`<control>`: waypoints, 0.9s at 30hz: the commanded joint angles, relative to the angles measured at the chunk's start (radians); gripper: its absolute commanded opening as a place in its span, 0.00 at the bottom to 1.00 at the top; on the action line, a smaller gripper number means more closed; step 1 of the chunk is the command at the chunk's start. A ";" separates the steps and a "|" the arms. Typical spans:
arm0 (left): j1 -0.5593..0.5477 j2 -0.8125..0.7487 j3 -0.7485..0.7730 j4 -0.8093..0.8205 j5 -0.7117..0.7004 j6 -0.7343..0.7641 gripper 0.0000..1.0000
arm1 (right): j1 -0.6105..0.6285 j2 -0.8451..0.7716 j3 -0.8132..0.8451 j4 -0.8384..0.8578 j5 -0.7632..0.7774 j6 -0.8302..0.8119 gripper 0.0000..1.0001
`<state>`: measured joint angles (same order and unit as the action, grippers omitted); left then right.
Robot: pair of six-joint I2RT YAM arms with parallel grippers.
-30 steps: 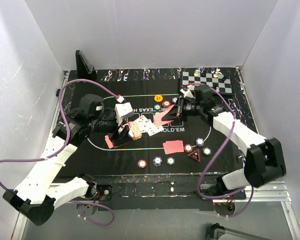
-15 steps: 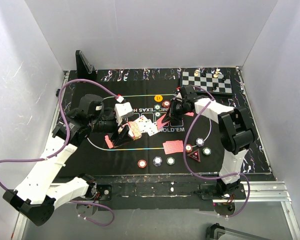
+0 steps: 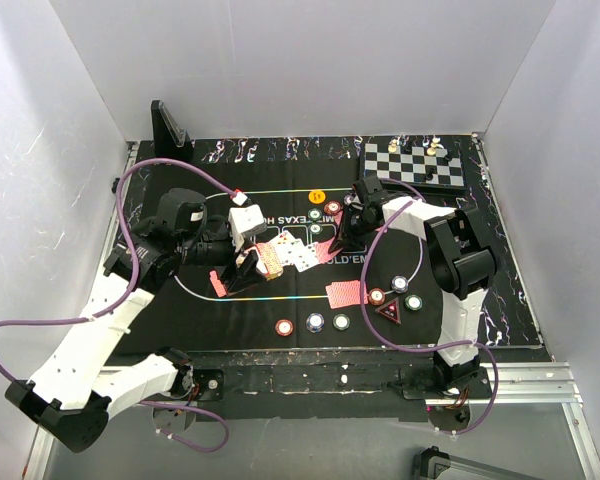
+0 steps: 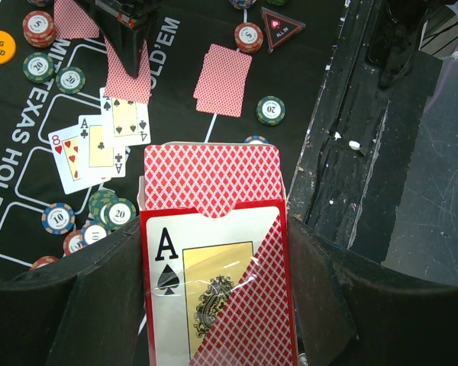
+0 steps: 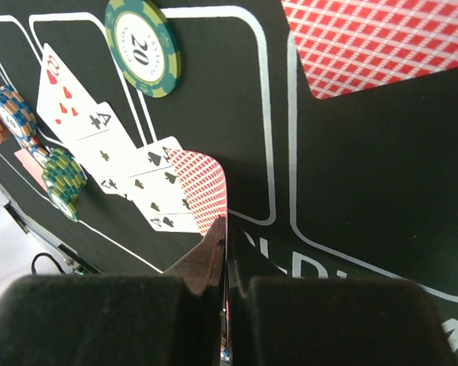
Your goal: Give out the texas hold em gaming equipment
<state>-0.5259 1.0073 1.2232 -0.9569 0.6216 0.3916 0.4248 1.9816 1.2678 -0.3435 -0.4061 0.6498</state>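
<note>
left gripper [image 4: 214, 232] is clenched around the card box [image 4: 214, 305], just at 9 o'clock of the face-up cards [image 3: 298, 256]; right gripper [image 5: 223, 229], fingers squeezed together, pinches one red-backed card [image 5: 202, 187] at their 3 o'clock edge.

Bright even light, soft shadows; wrist cams blurry in fg.

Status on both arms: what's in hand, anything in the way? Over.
Left gripper shut on card box. Right gripper shut on red-backed card, at the end of the face-up cards. No obstruction seen.
</note>
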 commanded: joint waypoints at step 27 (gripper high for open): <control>0.000 -0.019 0.024 0.021 0.032 -0.002 0.18 | 0.000 -0.258 0.013 -0.298 0.210 -0.056 0.73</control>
<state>-0.5259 1.0039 1.2232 -0.9573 0.6220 0.3912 0.4271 1.8957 1.3079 -0.6434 -0.1646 0.5804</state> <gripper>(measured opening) 0.635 0.635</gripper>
